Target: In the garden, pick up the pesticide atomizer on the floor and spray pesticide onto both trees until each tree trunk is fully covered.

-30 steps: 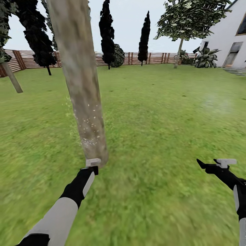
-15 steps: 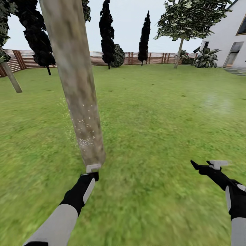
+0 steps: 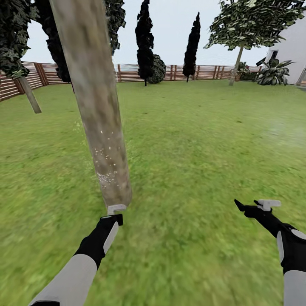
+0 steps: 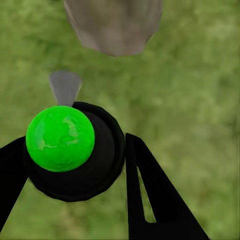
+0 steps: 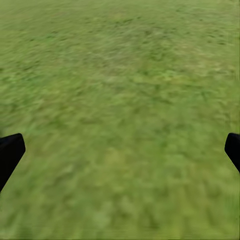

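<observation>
Lawn (image 3: 204, 140) surrounds the crown-cropped tree trunk (image 3: 95, 106); left fingers (image 4: 150, 195) clamp the pesticide atomizer (image 4: 75, 150), right fingers (image 5: 10, 152) apart.

Tree trunk (image 3: 100, 119) blocks ahead (lawn (image 3: 204, 140) open).

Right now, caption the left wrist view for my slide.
Left tool grips the green-dotted pesticide atomizer, nozzle aimed at the tree trunk base over lawn.

A fenced home garden: green lawn (image 3: 191, 127) stretches to a slatted wooden fence (image 3: 204, 72), trees before it, a white house (image 3: 293, 46) beside it.
</observation>
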### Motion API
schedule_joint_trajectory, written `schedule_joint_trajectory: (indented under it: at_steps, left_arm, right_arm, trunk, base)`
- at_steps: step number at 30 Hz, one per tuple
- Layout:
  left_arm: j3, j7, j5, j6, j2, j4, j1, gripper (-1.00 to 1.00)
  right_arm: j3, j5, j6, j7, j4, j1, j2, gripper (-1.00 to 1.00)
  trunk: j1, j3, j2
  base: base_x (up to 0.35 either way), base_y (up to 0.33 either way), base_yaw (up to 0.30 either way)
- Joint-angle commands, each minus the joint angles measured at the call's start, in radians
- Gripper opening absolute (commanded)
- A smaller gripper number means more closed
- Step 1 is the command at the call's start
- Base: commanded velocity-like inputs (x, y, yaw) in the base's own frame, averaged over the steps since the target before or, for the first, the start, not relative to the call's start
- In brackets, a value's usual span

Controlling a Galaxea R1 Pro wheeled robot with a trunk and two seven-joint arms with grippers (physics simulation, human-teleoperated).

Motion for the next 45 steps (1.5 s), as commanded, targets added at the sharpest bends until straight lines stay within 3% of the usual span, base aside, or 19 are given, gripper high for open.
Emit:
schedule_joint_trajectory:
  at_steps: [1, 17, 29, 35, 39, 45]
  left_arm:
    - [0.000, 0.000, 0.000, 0.000, 0.000, 0.000, 0.000, -1.00]
    - [0.001, 0.000, 0.000, 0.000, -0.001, 0.000, 0.000, -1.00]
    - [0.001, 0.002, 0.000, 0.000, -0.001, 0.000, 0.000, -1.00]
    - [0.004, 0.000, 0.002, -0.003, -0.001, 0.000, 0.000, -1.00]
    - [0.003, -0.002, 0.006, -0.179, -0.001, 0.001, 0.006, -1.00]
    - [0.003, -0.001, 0.007, -0.207, -0.003, 0.002, 0.008, -1.00]
  right_arm:
    - [0.000, 0.000, -0.001, 0.000, 0.000, 0.000, 0.000, 1.00]
    - [0.000, 0.000, 0.000, 0.000, 0.002, 0.000, 0.000, 1.00]
    - [0.000, 0.000, -0.002, -0.002, -0.001, 0.000, 0.000, 1.00]
    - [0.000, 0.000, -0.003, -0.002, 0.001, 0.000, 0.000, 1.00]
    - [0.000, 0.000, -0.003, -0.002, 0.001, 0.000, 0.000, 1.00]
    - [0.000, 0.000, -0.002, -0.002, -0.001, 0.000, 0.000, 1.00]
  trunk:
    - [0.000, 0.000, 0.000]
    - [0.000, 0.000, 0.000]
    - [0.000, 0.000, 0.000]
    - [0.000, 0.000, 0.000]
    - [0.000, 0.000, 0.000]
    - [0.000, 0.000, 0.000]
  base:
    - [0.207, -0.211, 0.051]
    - [0.122, -0.247, 0.193]
    - [0.122, -0.259, 0.016]
    - [0.098, -0.265, 0.240]
    - [0.095, -0.265, 0.277]
    - [0.095, -0.265, 0.277]
